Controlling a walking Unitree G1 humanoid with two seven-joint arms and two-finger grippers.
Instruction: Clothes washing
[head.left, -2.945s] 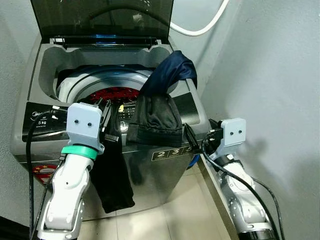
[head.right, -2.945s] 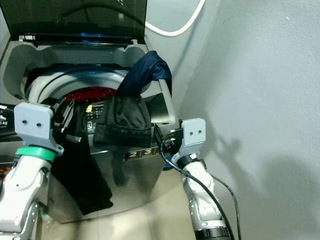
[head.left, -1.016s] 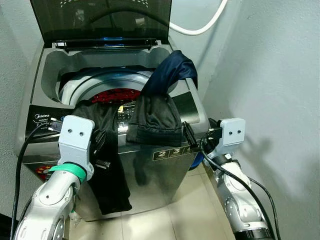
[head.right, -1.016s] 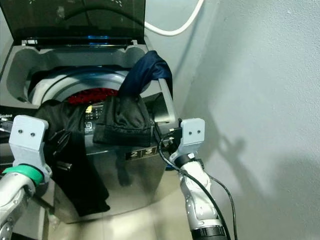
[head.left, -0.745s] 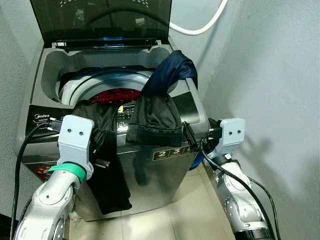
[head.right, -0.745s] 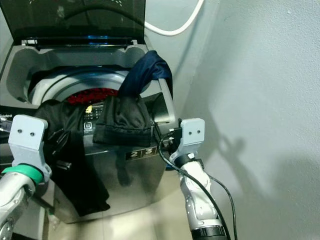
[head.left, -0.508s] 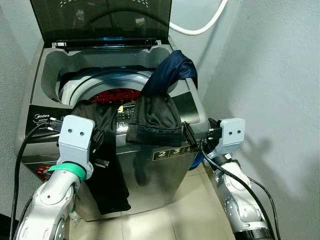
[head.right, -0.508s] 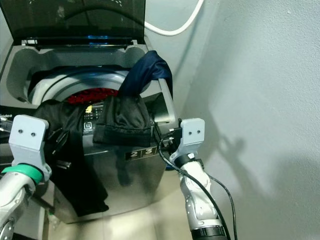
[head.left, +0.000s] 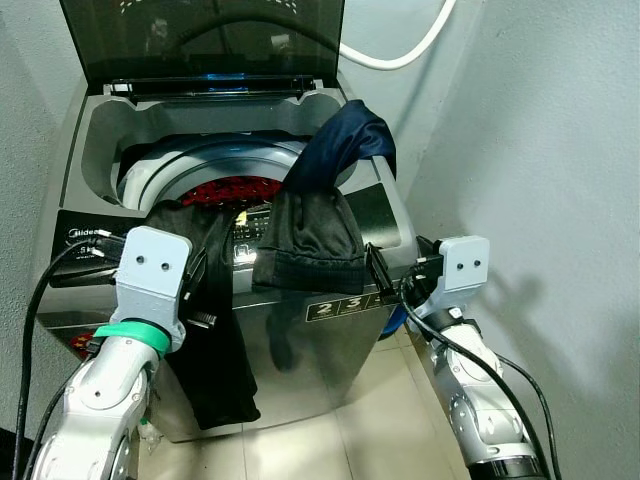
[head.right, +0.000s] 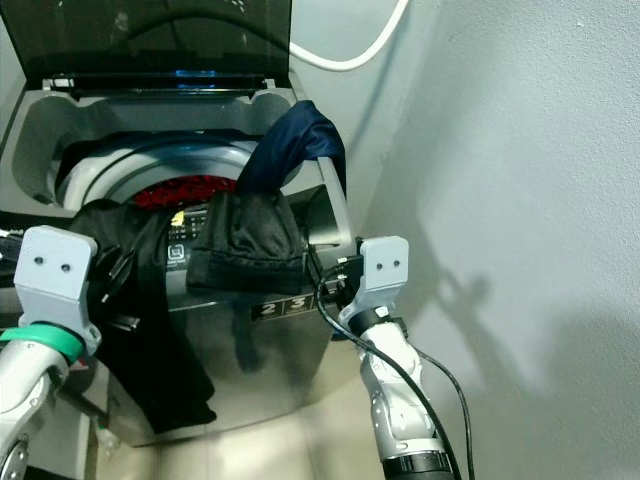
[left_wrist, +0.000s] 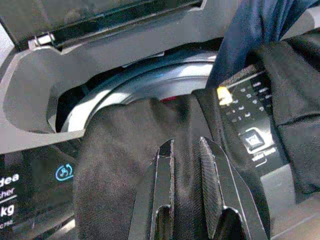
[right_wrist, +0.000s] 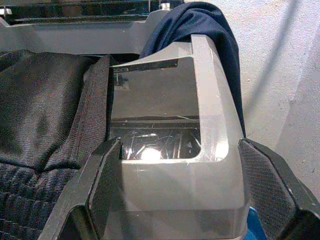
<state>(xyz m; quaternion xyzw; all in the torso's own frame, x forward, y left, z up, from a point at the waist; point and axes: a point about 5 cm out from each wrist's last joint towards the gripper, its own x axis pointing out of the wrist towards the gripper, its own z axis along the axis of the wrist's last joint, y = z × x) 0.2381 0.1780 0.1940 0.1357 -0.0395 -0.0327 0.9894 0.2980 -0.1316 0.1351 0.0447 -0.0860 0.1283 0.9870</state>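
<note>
Lighting is pretty even and cool, kind of bluish, and both eye views are sharp with no motion blur. The right arm (head.right: 395, 400) throws a soft shadow at 3 o'clock onto the wall (head.right: 530, 200), so the light comes from the left. The washing machine's (head.left: 330, 340) steel front mirrors the clothes dimly. In the right wrist view there's a hot glare spot (right_wrist: 149, 154) on the glossy top at 6 o'clock. The left wrist view is dimmer, and the fingers (left_wrist: 212, 185) up close go soft and slightly out of focus
</note>
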